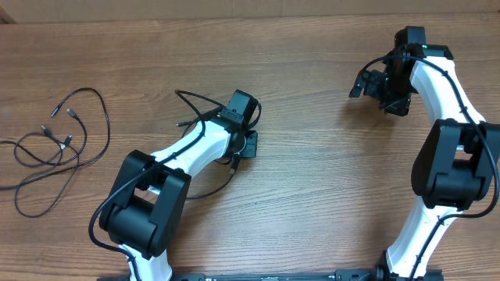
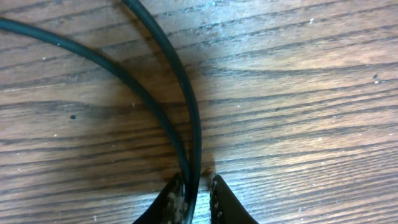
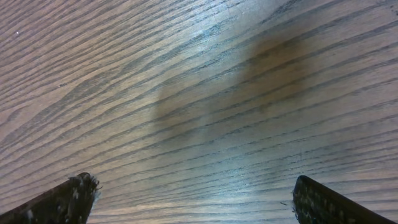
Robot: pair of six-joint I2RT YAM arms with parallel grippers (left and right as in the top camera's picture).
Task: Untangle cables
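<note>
Lying by the left edge of the table (image 1: 312, 195) is a bunch of cables (image 1: 58, 148). They are thin and black, with small silver tips, and they cross over each other in loose loops. Their tips point toward the far left corner.

One more black cable (image 1: 191, 100) lies nearer the middle of the table, well apart from the bunch. It pokes out just beside the left arm (image 1: 187, 152) and runs under it, then curves out again on the near side.

The left gripper (image 2: 194, 200) is down low over the wood. Its fingers (image 2: 171, 202) are pulled in narrow, and two strands of that cable run between them. The two strands meet at the fingertips and spread apart as they go away from them. The gripper does not hold them yet.

The right gripper (image 3: 193, 193) is over by the far right corner, well apart from every cable. Its jaws stand wide, with only bare wood between them. It holds nothing.
</note>
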